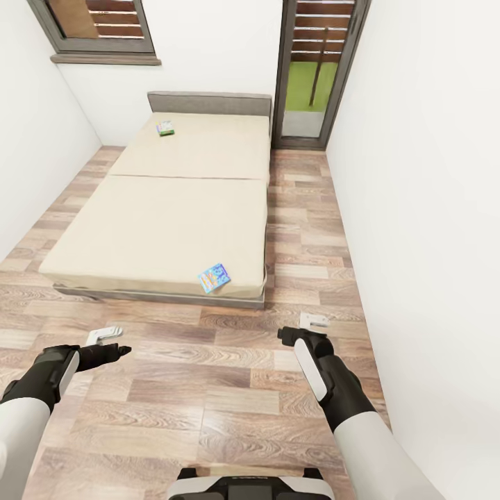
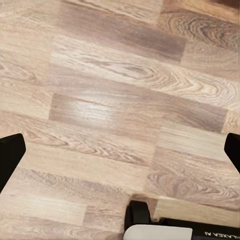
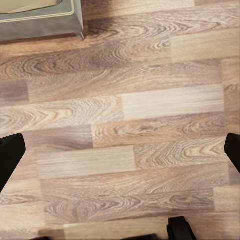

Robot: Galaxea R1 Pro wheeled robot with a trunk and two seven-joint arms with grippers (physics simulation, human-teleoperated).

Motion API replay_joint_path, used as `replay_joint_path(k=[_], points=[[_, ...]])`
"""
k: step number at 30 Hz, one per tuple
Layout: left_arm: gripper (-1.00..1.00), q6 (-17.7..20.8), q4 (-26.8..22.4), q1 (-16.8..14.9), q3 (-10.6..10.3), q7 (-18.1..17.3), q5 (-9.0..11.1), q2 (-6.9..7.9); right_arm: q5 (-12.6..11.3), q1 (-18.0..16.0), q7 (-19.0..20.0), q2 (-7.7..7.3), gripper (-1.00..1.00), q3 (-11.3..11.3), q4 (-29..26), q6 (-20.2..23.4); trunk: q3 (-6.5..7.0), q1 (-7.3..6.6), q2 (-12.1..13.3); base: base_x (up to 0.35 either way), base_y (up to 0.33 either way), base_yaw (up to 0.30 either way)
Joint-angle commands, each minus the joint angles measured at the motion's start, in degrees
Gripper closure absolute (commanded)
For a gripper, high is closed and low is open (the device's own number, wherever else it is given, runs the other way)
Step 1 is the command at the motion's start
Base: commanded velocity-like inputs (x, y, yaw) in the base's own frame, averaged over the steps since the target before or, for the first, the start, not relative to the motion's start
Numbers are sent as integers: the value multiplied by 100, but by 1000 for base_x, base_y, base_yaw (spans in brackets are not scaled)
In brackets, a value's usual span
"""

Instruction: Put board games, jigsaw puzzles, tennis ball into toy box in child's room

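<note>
Head view is showing two games lying on the bed (image 1: 160,215), one (image 1: 165,128) near the headboard, one (image 1: 214,278) at the foot edge, while both grippers, left (image 1: 104,336) and right (image 1: 312,322), are hanging spread apart over the floor (image 1: 208,375).
</note>
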Motion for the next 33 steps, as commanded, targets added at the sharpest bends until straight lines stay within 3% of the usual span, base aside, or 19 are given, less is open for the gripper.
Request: replay_joint_path(k=[1, 9, 19, 28, 33], points=[[-100, 25, -7, -4, 35, -53, -61, -5, -58, -4, -55, 0, -100, 7, 13, 12, 2, 4, -9, 0, 0, 0], [-100, 40, -2, -4, 41, -20, -56, -40, -55, -4, -55, 0, -100, 5, 111, 27, 78, 4, -9, 0, 0, 0], [-100, -12, 41, -4, 41, 202, -81, -446, -42, -4, -47, 0, -100, -16, 717, -202, 173, 4, -9, 0, 0, 0], [-100, -36, 45, -12, 64, 524, -75, -521, -40, -4, -45, 0, -100, -31, 1042, -520, 258, 4, -9, 0, 0, 0], [-100, -44, 45, -12, 62, 594, -62, -535, -41, -4, -37, 0, -100, -178, 1090, -575, 306, 4, -9, 0, 0, 0]])
